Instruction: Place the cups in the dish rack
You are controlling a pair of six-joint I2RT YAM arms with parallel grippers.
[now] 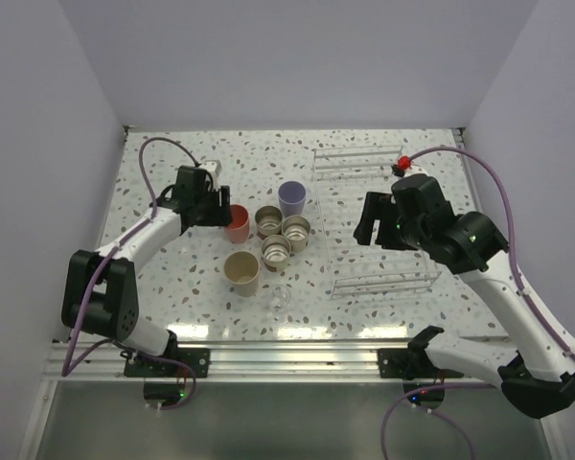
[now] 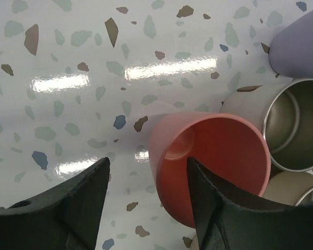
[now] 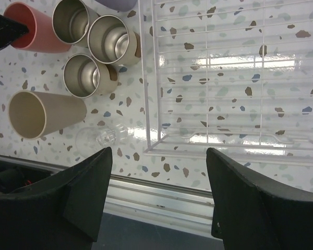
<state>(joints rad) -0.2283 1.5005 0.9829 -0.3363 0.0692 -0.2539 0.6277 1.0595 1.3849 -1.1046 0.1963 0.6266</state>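
The pink-red cup (image 1: 237, 223) stands upright at the left of the cup cluster. My left gripper (image 1: 218, 207) is open; in the left wrist view (image 2: 146, 172) one finger is over the pink-red cup's (image 2: 214, 156) mouth, the other outside its left wall. Beside it stand the lavender cup (image 1: 292, 197), three beige cups with metallic insides (image 1: 268, 221) (image 1: 296, 230) (image 1: 276, 251) and the taller tan cup (image 1: 241, 272). The clear dish rack (image 1: 383, 284) lies to the right, with no cups in it. My right gripper (image 1: 376, 226) hangs open and empty above its left side (image 3: 151, 78).
A small clear glass object (image 3: 101, 138) lies on the speckled table between the tan cup (image 3: 36, 114) and the rack's near corner. The metal rail of the table's near edge (image 3: 161, 198) runs below. White walls enclose the table.
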